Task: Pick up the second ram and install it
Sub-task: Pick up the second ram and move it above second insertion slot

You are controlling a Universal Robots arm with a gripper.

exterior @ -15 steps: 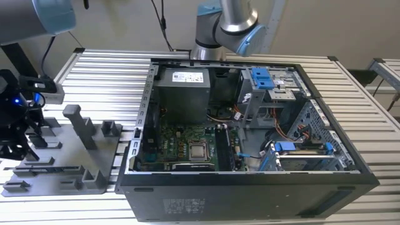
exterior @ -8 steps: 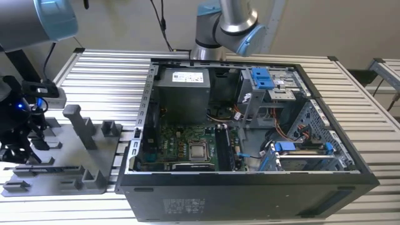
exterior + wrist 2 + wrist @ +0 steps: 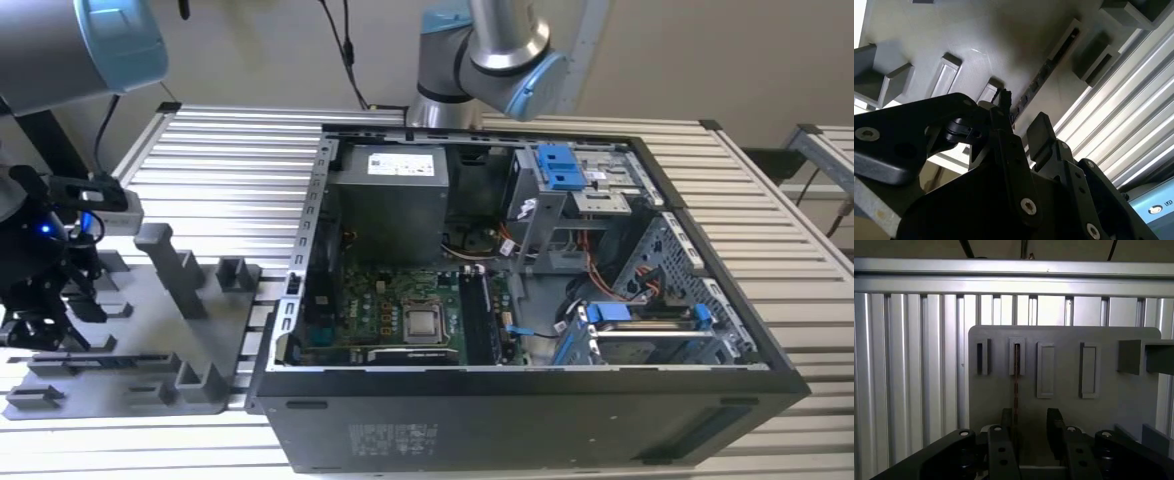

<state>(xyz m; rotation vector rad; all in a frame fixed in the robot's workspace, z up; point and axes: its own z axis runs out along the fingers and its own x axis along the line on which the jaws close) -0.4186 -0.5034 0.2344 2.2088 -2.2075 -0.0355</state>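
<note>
The second ram (image 3: pixel 1016 370), a thin dark strip seen edge-on, stands slotted in the grey fixture plate (image 3: pixel 1064 335) between the gripper's (image 3: pixel 1030 415) parted, empty fingers.

robotics lab or workshop, slatted aluminium bench (image 3: pixel 227 150), opened computer case (image 3: pixel 534 300), grey fixture plate (image 3: pixel 160 340), robot arm (image 3: pixel 481 50)

In the first wrist view the pincer (image 3: pixel 1030 422) hides one end of the second ram (image 3: pixel 1016 375). The fixture plate (image 3: pixel 1064 370) runs off frame.

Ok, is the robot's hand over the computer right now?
No, the gripper hangs over the grey fixture plate, beside the open computer case.
</note>
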